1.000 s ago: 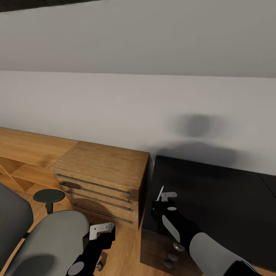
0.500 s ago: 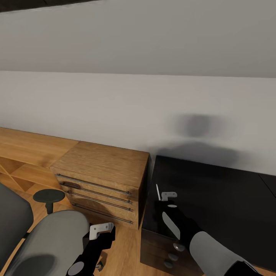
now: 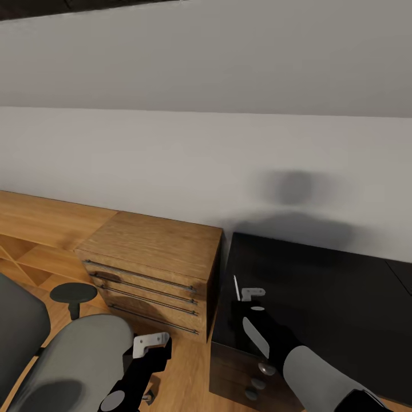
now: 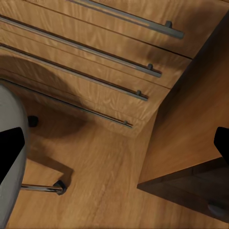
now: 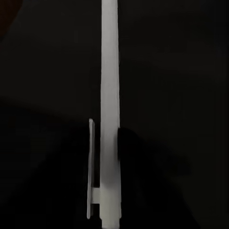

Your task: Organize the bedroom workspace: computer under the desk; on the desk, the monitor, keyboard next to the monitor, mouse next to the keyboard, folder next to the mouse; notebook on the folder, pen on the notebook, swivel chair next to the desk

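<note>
My right gripper (image 3: 247,294) hovers just above the near left corner of the glossy black desk (image 3: 332,297), shut on the slim white pen (image 3: 236,287), which points up and slightly away from me. In the right wrist view the pen (image 5: 109,95) runs as a long white bar over the dark desk top (image 5: 181,71). My left gripper (image 3: 151,344) hangs open and empty over the floor beside the grey swivel chair (image 3: 80,355). In the left wrist view its black fingers (image 4: 10,152) stand far apart. The monitor, keyboard, mouse, folder, notebook and computer are out of view.
A light wooden chest (image 3: 154,257) with long bar handles (image 4: 114,59) stands against the grey wall, tight beside the desk's left end. The chair's black armrest (image 3: 72,293) and a castor (image 4: 59,187) sit over the plank floor (image 4: 109,181). Desk drawers with round knobs (image 3: 258,384) face me.
The pen in my right gripper has swung from leaning right to nearly upright, tipped slightly left. The left arm and the chair have stayed put.
</note>
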